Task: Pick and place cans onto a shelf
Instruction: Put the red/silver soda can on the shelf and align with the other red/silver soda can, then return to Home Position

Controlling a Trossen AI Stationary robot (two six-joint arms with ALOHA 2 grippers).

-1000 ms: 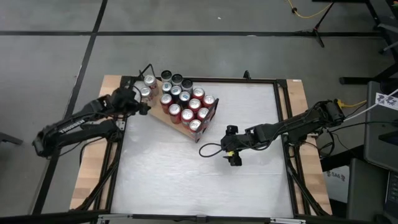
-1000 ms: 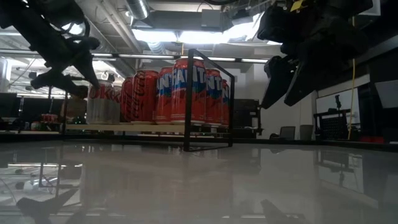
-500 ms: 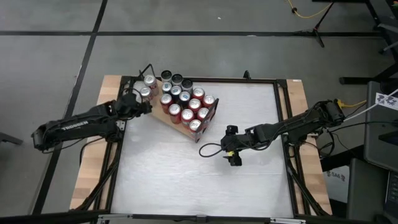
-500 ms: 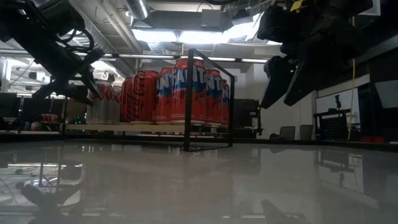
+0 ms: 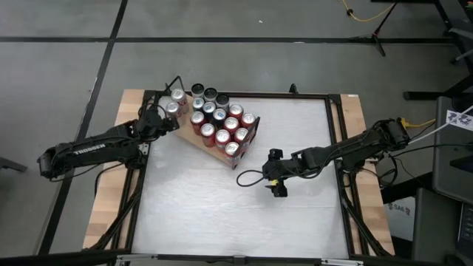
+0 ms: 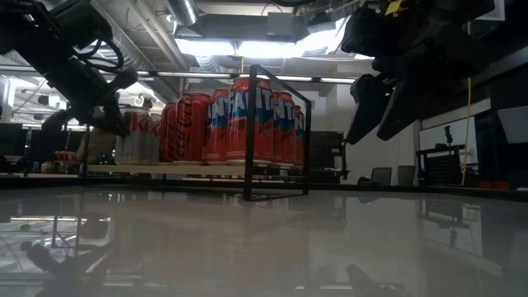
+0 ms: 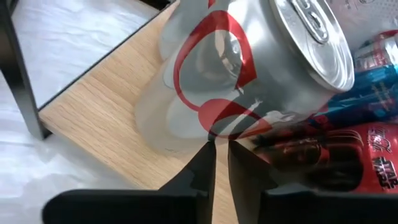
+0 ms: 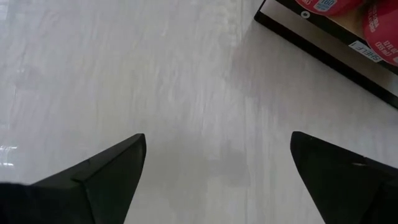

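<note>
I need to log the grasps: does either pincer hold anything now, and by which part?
Nothing is held: the left pincer is shut empty before a silver can; the right pincer is open.

I see the white tabletop (image 5: 222, 207) filling the frame's centre, with wooden side strips (image 5: 103, 199) at left and right. A yellow cable (image 5: 362, 15) lies on the grey floor (image 5: 59, 66) at upper right.
</note>
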